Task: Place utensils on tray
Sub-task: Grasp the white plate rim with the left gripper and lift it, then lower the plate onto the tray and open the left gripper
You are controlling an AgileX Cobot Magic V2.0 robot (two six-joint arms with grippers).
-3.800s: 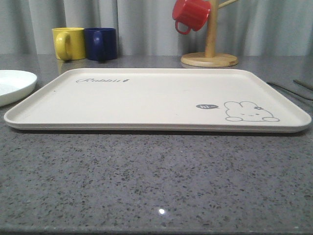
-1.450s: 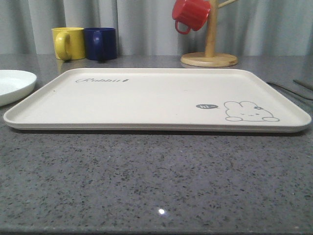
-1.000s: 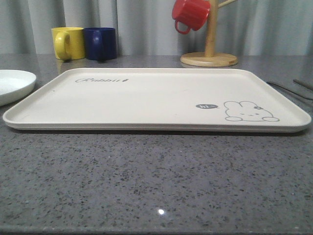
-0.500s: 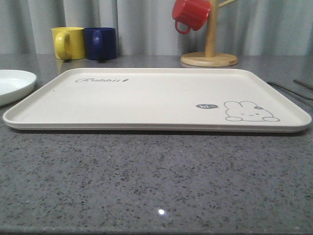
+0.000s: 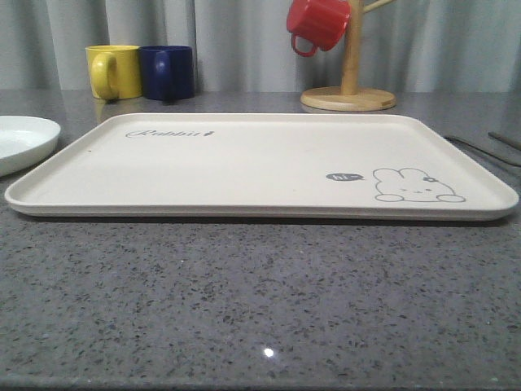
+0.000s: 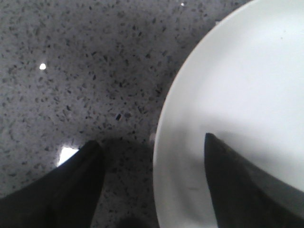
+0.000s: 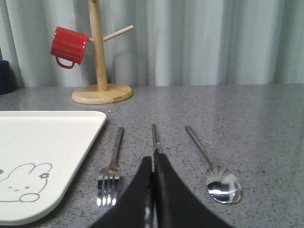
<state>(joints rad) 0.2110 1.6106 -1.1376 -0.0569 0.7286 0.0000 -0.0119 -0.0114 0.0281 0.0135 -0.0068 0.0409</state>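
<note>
Front view first: we see the cream tray (image 5: 244, 159) lying flat across the middle of the frame on the grey speckled counter (image 5: 260, 301), its rabbit drawing at the lower right of its surface and the "Rabbit" script at the upper left. At the left edge sits part of a white plate (image 5: 20, 140). In the upper left stand a yellow mug (image 5: 114, 72) and a blue mug (image 5: 168, 72), touching side by side. In the upper right a red mug (image 5: 319, 23) hangs on a wooden mug tree (image 5: 350, 77). At the right edge we make out thin dark handles of the utensils (image 5: 488, 151) on the counter just beside the tray.

Left wrist view: we see the left gripper (image 6: 152, 180) with its dark fingers apart, one over the counter, the other over the white plate.

Right wrist view: we see the fork (image 7: 111, 166), the knife (image 7: 155, 135) and the spoon (image 7: 216, 178) lying parallel on the counter, right of the tray's corner. The right gripper (image 7: 153, 190) has its fingers drawn together above the counter.
</note>
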